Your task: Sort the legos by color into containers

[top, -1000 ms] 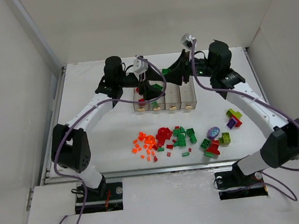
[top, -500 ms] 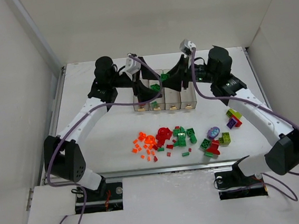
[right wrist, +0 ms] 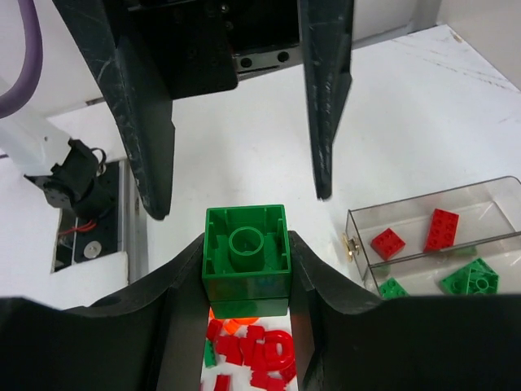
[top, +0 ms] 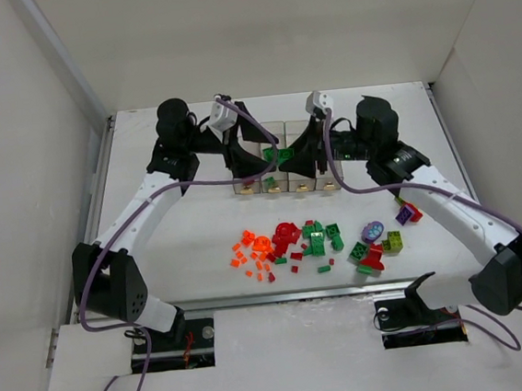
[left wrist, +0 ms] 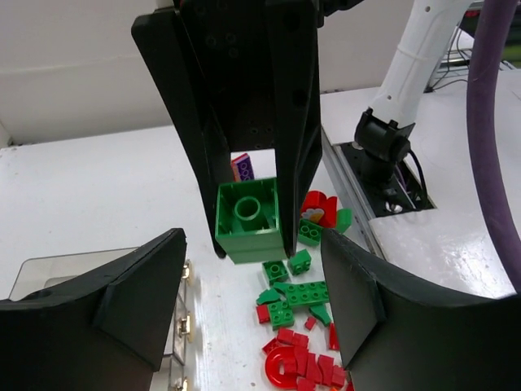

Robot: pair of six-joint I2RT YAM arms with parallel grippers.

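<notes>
As your right tool [right wrist: 247, 244] clamps the green brick [right wrist: 247, 259] by its side walls, centre frame, your left tool [left wrist: 251, 244] gapes empty; expect light, rigid, slick plastic.

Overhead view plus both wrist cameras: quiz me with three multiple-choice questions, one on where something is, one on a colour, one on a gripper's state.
1. Where is the raised green brick?
A. Inside a bin. B. Between the right gripper's fingers. C. Lying in the red pile.
2. What colour are the loose bits lying furthest left on the table?
A. Purple. B. Lime. C. Orange.
3. How is the left gripper?
A. Open, holding nothing. B. Shut on a red brick. C. Shut on a purple brick.
Answers: 1 B, the right wrist view shows its fingers clamping it. 2 C, the overhead view shows orange at the left end. 3 A, its fingers stand wide apart.
</notes>
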